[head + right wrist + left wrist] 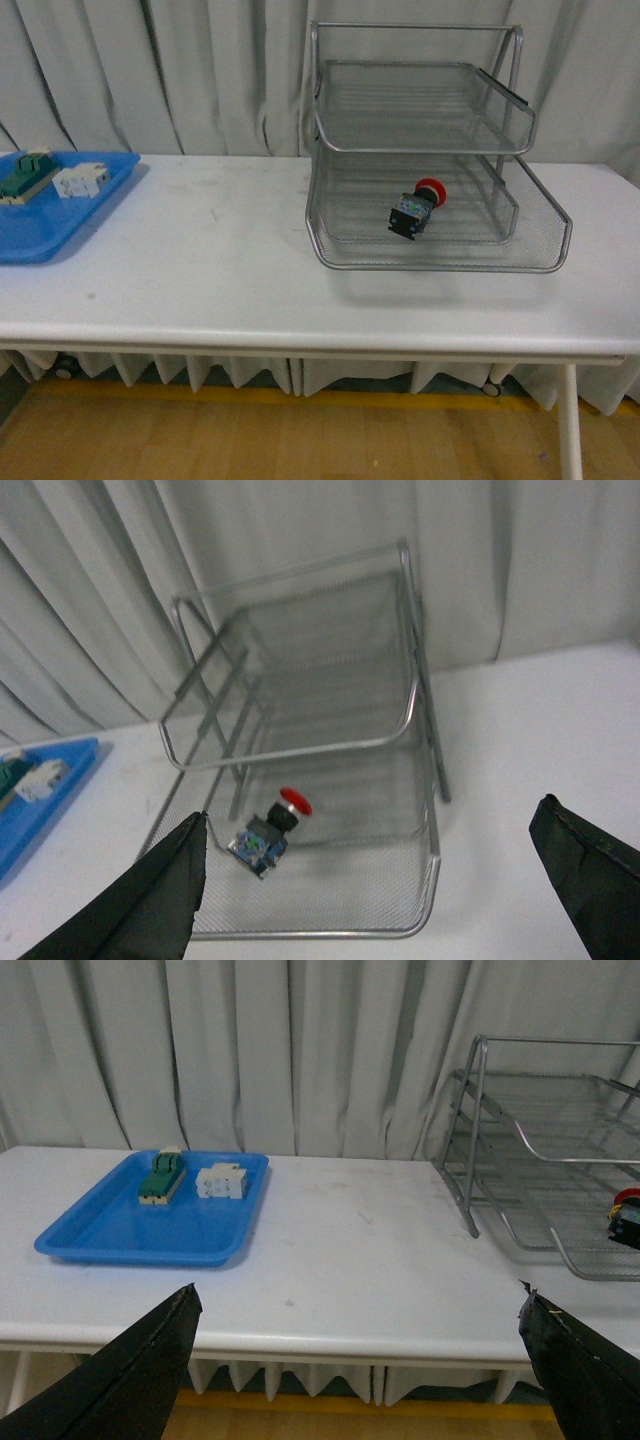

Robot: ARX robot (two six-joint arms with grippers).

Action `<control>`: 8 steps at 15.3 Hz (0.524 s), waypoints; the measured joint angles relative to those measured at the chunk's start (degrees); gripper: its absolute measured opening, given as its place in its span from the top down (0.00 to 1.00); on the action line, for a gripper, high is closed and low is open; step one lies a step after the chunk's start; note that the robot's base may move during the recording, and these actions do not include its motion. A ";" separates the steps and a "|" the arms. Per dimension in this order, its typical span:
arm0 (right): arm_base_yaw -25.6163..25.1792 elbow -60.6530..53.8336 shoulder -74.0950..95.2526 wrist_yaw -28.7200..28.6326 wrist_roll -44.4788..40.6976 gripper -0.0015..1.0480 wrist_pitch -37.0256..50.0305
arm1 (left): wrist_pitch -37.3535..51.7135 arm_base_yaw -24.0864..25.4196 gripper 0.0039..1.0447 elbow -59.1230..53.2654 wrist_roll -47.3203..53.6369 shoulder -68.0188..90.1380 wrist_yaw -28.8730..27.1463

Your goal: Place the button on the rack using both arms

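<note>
The button (415, 209), red cap on a black-and-blue body, lies on its side in the bottom mesh tier of the silver rack (440, 262). The right wrist view shows the button (269, 833) on the mesh of the rack (330, 748), beyond my right gripper (370, 880), which is open and empty above the table in front of the rack. My left gripper (358, 1345) is also open and empty, hanging off the table's front edge; the rack (520, 1140) and a sliver of the button (626, 1215) show at that view's edge. Neither arm shows in the front view.
A blue plastic tray (40, 240) sits at the table's left end, holding a green block (27, 172) and a white part (80, 181). Grey curtains hang behind the table. The table's front edge (300, 338) runs across the near side.
</note>
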 joint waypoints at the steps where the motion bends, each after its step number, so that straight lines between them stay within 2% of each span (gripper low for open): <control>1: 1.05 6.80 8.15 0.48 1.79 0.06 -4.87 | 0.00 0.00 0.06 0.00 0.00 0.00 0.00; 3: 2.69 15.98 16.90 1.62 3.34 0.06 -12.11 | 0.00 0.00 0.06 0.00 0.00 0.00 0.00; 4: 3.52 18.43 19.23 2.32 3.58 0.12 -15.28 | 0.00 0.00 0.06 0.00 0.00 0.00 0.00; 8: 7.65 22.91 25.59 1.51 3.10 0.59 -23.52 | 0.00 0.00 0.06 0.00 0.00 0.00 0.00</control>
